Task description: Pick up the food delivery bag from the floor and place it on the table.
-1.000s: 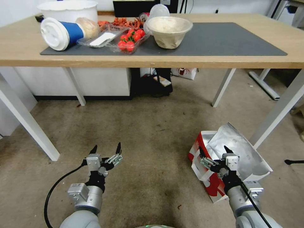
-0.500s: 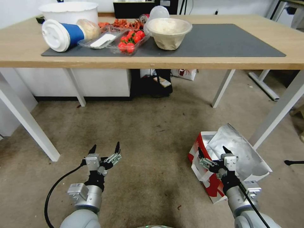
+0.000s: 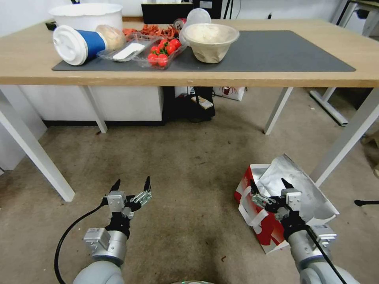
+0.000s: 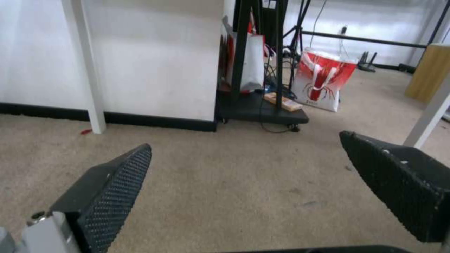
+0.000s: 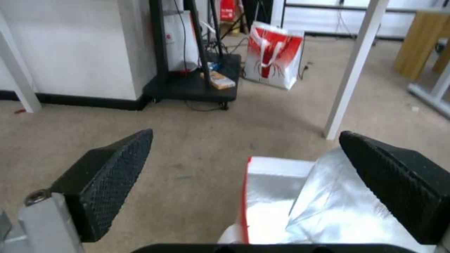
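The food delivery bag [image 3: 302, 185] stands on the floor [image 3: 189, 165] at the lower right, red and white, with white loop handles and its silver foil lining gaping upward. My right gripper [image 3: 268, 182] hovers open just above the bag's near left rim, touching nothing. In the right wrist view the foil of the bag [image 5: 300, 203] lies below and between the spread fingers of the right gripper [image 5: 245, 133]. My left gripper [image 3: 132, 181] hangs open over bare carpet at the lower left, also seen as the left gripper [image 4: 246, 140]. The table [image 3: 276, 77] with its dark grey mat [image 3: 276, 51] spans the top.
A blue cup [image 3: 77, 43], tomato tray [image 3: 162, 51], bowl [image 3: 210, 39] and white tub [image 3: 85, 14] crowd the mat's left half. A white table leg [image 3: 345, 136] rises just right of the bag. Another red-and-white bag [image 3: 231, 90] and a black stand [image 3: 193, 104] sit under the table.
My right arm has edged slightly to the right above the bag. The head view has shifted a little. The left arm has stayed put.
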